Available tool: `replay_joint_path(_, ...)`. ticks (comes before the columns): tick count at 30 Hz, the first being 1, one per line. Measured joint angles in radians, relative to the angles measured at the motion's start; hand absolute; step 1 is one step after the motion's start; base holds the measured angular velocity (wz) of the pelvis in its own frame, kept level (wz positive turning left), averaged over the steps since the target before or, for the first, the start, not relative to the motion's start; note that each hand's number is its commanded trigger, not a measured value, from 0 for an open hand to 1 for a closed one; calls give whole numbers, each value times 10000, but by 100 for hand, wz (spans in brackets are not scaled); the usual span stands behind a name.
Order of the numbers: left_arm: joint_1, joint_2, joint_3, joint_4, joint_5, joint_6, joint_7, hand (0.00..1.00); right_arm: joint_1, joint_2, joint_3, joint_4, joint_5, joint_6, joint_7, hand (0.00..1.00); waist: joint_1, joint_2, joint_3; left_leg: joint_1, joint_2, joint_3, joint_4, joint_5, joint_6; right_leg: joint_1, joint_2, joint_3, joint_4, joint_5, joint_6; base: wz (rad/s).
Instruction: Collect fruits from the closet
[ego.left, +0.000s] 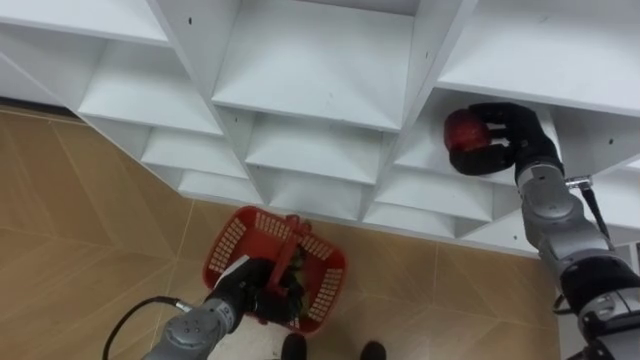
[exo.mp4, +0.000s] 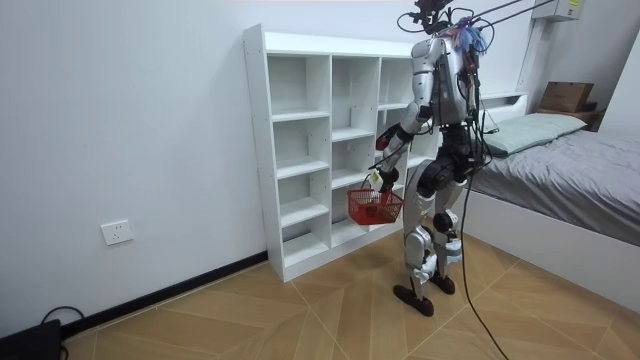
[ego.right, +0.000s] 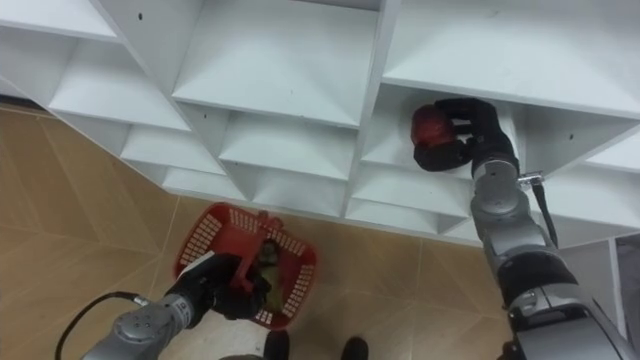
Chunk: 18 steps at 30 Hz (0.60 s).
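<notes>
In my left eye view, the right hand (ego.left: 508, 135) is up in a compartment of the white closet (ego.left: 315, 90), in its right-hand column. Its fingers are curled round a red fruit (ego.left: 464, 133), which sits just above that compartment's shelf board. Down at lower left, the left hand (ego.left: 252, 290) has its fingers wrapped round the handle of a red basket (ego.left: 226, 246) hanging over the wooden floor (ego.left: 70, 220). Something dark lies inside the basket, but I cannot tell what.

In the room view, the robot stands upright right in front of the closet, facing it. The basket hangs from its left hand at about thigh height. A bed (exo.mp4: 570, 160) is on the room view's right, behind the robot.

My right eye view shows the same: the fruit is held in the right hand inside the compartment, and the basket hangs from the left.
</notes>
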Motion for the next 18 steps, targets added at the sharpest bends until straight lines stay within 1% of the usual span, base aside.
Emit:
replay_joint_path(11,0,-7,1,15,-13,0,95,100,6,10,1,-55,26,17,251,100,-10,10,-5,50,0,20,7,0,0,47,1,10,0,0,0,0)
replay_joint_path(15,34,-10,0,77,-14,0,78,100,46,97,13,-51,18,36,426,100,-57,74,5,260,18,165,-42,0,0,287,12,14,-129,0,1,0)
replay_joint_path(18,105,-3,32,73,-11,0,42,100,292,185,8,-74,3,8,538,100,-147,120,-17,370,32,197,-69,0,1,439,13,-34,-155,0,2,4)
